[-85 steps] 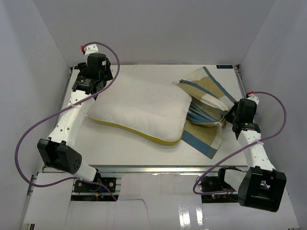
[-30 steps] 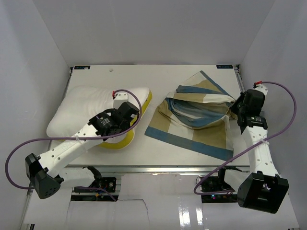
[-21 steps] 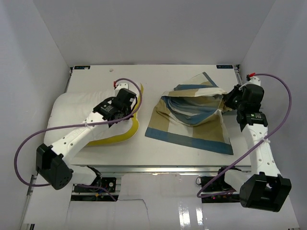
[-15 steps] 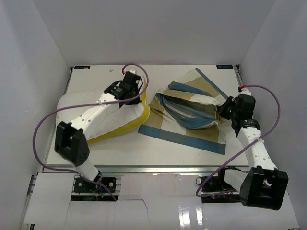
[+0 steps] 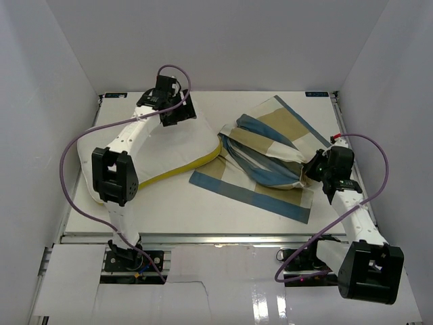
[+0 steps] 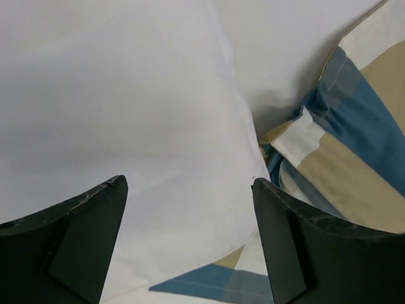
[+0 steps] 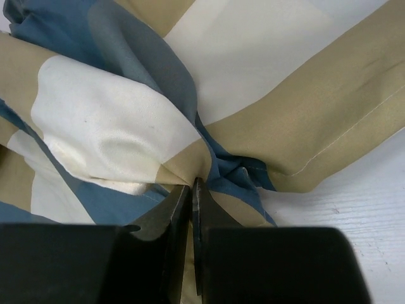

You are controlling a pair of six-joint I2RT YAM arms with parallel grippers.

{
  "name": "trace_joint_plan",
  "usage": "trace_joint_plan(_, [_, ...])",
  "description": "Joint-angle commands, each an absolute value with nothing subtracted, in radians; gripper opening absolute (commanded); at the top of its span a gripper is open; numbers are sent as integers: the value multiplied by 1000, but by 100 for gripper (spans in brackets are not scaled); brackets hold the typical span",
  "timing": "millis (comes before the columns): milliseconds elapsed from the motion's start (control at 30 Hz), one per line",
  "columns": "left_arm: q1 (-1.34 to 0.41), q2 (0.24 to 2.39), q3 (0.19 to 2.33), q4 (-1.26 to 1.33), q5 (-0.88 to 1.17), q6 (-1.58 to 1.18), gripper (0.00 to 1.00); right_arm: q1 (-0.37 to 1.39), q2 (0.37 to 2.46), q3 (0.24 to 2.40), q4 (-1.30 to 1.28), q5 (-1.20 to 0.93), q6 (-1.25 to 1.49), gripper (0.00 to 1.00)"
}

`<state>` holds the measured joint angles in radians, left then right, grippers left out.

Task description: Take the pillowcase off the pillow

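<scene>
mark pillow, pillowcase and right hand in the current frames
pillow (image 5: 183, 143), top view, bare white middle.
pillowcase (image 5: 267, 162), top view, bunched checked middle.
right hand (image 7: 192, 185), right wrist view, between the fingertips pinching the pillowcase.

We see the left gripper (image 6: 188, 183) with its two dark jaws wide apart, holding nothing, above the white pillow (image 6: 120, 95); at the right lies the bunched pillowcase (image 6: 354, 152), just beside the pillow
</scene>
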<state>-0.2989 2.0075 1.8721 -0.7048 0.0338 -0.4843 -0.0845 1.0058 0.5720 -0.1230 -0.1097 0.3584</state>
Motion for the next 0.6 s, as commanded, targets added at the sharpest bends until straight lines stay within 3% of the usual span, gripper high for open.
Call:
trace_joint_plan(0, [-318, 1807, 1751, -669, 28, -453, 91, -81, 1034, 577, -74, -101, 341, 10])
trace_joint_plan(200, [-318, 1583, 1383, -575, -61, -506, 91, -84, 1104, 603, -101, -57, 368, 8])
trace_joint_plan(400, [-360, 1392, 1010, -479, -153, -523, 88, -97, 1023, 566, -110, -28, 385, 8])
trace_joint_plan(567, [-451, 1498, 1104, -631, -346, -430, 91, -95, 987, 548, -103, -124, 368, 8])
